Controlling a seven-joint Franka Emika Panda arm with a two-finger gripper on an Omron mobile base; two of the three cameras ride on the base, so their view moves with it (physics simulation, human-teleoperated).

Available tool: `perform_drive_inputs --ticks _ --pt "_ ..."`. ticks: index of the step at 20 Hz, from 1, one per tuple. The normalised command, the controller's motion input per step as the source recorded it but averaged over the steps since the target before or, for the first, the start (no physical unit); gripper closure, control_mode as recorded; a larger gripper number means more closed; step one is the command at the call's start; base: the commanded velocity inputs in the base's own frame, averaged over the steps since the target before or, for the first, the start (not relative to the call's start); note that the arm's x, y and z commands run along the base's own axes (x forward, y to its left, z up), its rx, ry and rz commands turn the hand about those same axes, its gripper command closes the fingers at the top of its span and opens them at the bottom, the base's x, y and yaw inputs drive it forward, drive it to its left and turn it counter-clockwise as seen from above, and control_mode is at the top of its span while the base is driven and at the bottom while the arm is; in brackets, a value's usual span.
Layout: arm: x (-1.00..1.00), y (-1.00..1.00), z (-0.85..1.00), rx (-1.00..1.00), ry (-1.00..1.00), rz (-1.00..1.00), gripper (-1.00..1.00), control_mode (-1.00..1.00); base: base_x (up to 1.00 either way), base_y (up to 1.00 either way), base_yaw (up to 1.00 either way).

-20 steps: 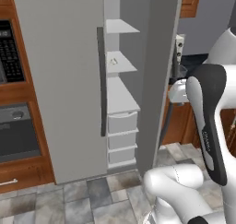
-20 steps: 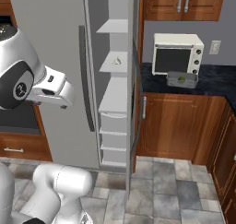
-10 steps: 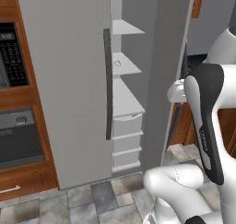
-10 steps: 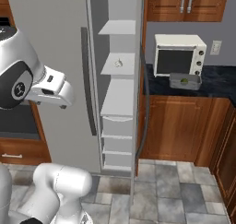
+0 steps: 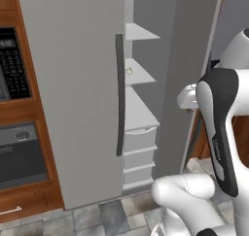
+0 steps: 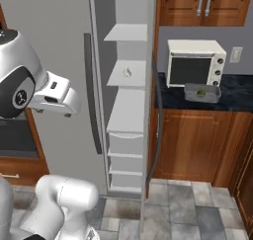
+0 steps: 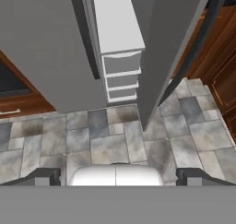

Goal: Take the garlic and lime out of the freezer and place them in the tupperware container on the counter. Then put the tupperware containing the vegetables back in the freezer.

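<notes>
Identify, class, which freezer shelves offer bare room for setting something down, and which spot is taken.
In the open freezer, the top shelf and the long lower shelf above the drawers lie bare. The middle shelf is partly taken: the garlic sits near its centre, with free room around it.

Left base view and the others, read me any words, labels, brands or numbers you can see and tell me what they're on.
No text can be read.
Microwave keypad: rows of pale marks, too small and blurred to read.
Robot arm: a small pale marking along the dark forearm, unreadable.
Toaster oven: small knobs, no legible labels.
Freezer: no label or brand visible.
</notes>
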Motion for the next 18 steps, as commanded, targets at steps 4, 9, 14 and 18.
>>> perform_drive_inputs --ticks 4,9,14,18 --pt "0.0 0.0 0.0 0.0 0.0 0.0 -1.0 1.0 0.63 0.1 0.0" --pt "0.0 0.0 0.0 0.0 0.0 0.0 -1.0 1.0 0.69 0.11 0.0" --pt "0.0 0.0 0.0 0.0 0.0 0.0 -1.0 1.0 0.59 0.04 0.0" --pt "0.0 0.0 0.0 0.0 0.0 0.0 -1.0 1.0 0.43 0.0 0.0"
